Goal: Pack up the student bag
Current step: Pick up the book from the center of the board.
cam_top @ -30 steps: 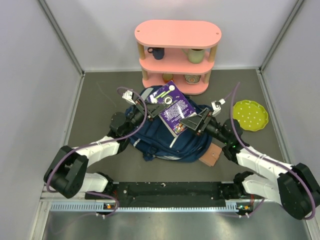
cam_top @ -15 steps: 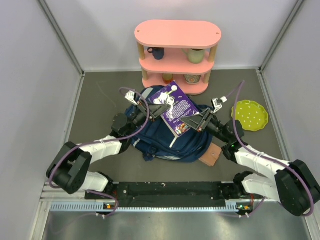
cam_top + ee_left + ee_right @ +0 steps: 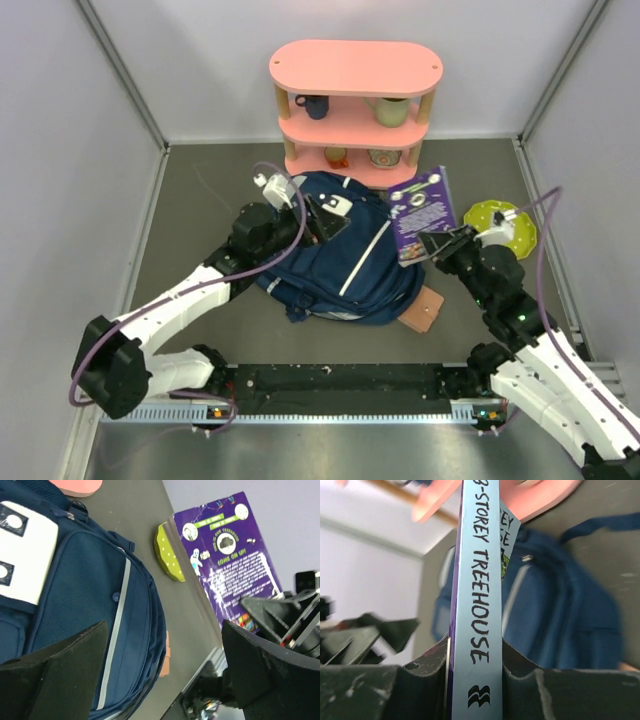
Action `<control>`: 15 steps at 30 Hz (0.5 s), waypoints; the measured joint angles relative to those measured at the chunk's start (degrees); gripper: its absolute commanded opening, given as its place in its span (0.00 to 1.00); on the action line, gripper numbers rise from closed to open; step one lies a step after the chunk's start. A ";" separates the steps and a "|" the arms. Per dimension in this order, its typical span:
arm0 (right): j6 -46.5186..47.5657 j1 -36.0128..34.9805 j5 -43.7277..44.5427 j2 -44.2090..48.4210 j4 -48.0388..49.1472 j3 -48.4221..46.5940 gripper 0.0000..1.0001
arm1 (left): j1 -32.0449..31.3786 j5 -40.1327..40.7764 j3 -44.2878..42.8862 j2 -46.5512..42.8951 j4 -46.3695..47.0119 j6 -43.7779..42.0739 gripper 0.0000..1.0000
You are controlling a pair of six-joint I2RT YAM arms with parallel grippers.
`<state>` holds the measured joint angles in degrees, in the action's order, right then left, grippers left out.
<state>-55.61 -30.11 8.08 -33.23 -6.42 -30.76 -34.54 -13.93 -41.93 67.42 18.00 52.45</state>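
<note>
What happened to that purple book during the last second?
The left gripper let go of the purple book and opened above the student bag. The right gripper, clamped on the book's spine, carried it to the right, off the bag and toward the green plate. The bag, the pink shelf and the brown block stayed where they were.

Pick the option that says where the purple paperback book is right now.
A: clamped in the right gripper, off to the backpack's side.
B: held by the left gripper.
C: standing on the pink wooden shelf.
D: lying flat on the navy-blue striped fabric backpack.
A: the right gripper pinches the purple paperback book between its jaws, to the right of the navy-blue striped fabric backpack; the left gripper is open and empty.
</note>
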 measured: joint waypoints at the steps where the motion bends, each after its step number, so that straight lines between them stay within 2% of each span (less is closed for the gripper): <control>1: 0.90 0.11 3.56 0.87 -4.15 -1.49 0.00 | -1.42 1.77 -2.80 0.15 -4.28 -3.32 0.99; 4: 2.38 0.24 12.52 2.60 -14.69 -4.68 0.00 | -6.73 4.48 -10.01 3.52 -11.67 -9.94 0.99; 10: 6.23 0.28 30.01 6.47 -34.77 -10.64 0.00 | -19.52 5.44 -27.76 20.63 -22.60 -20.04 0.96; 15: 8.52 0.28 38.95 10.12 -42.38 -17.86 0.00 | -24.17 4.33 -32.74 30.18 -27.17 -22.38 0.90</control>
<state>-47.09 -29.82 47.03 -23.11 -48.80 -48.62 -58.72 -9.61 -74.67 97.60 -9.17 30.06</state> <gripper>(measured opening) 0.219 0.933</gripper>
